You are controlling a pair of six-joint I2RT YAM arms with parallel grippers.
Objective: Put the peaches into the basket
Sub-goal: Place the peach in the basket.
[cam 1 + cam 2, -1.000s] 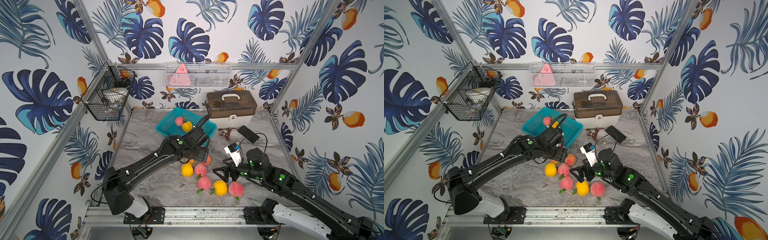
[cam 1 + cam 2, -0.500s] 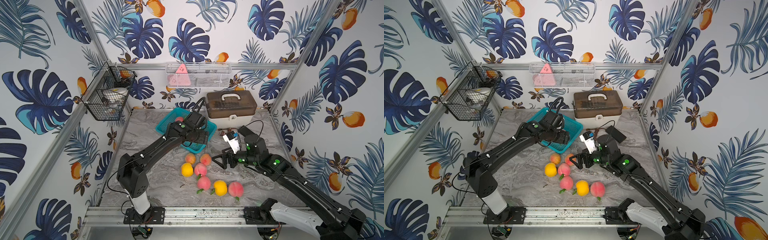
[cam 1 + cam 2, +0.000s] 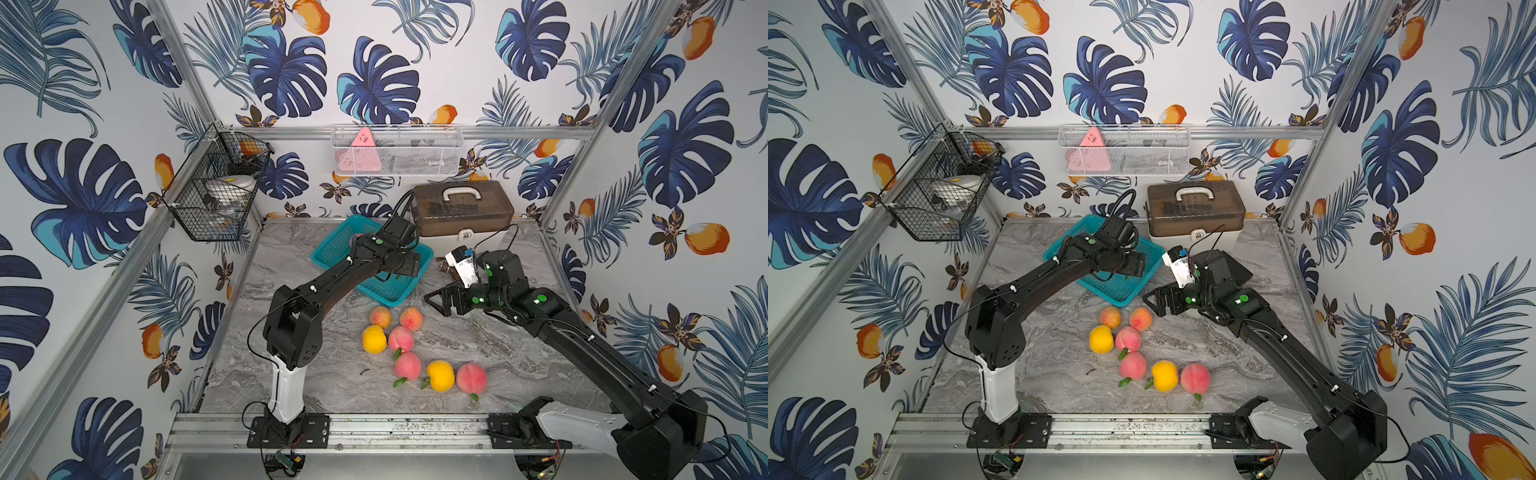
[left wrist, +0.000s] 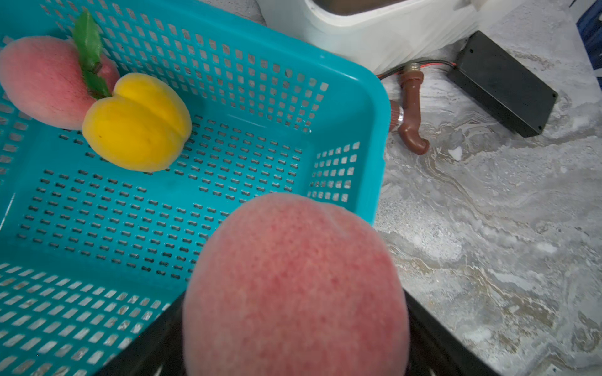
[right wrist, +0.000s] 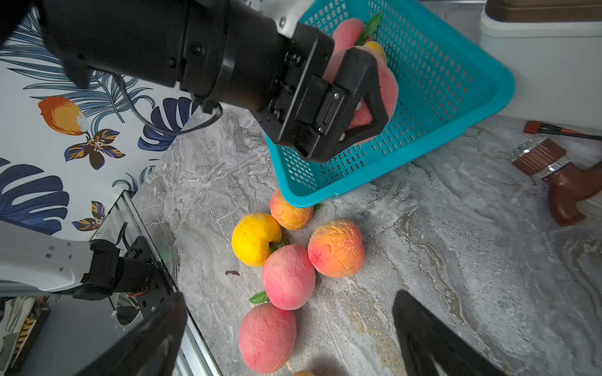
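Moved: the left arm has swung off the loose fruit and now reaches over the basket [image 3: 335,246]; the right arm has drawn back from the front row.
Left end effector [image 3: 409,266]: clamped on the held peach [image 4: 293,283], pink, above the basket floor near the corner closest to the brown fitting [image 4: 412,120].
Hidden: in both top views the left arm covers most of the basket's inside; its fingers are cut off at the frame edge in the left wrist view; the black box [image 4: 501,84] shows whole only there.
Basket contents: a leafed pink peach [image 4: 45,81] touching a yellow peach [image 4: 136,123] at one end – the rest of the floor is bare.
Surface [image 3: 307,374]: seven loose peaches [image 3: 401,338], four clumped just before the basket, three in a row nearer the front rail; the tucked peach [image 5: 290,211] sits partly under the rim.
Right end effector [image 3: 434,298]: jaws wide apart, empty, above the surface beside the clump.
Room: bare marble left of the fruit and between the row and the right arm; the brown case [image 3: 463,208] stands just behind the basket.
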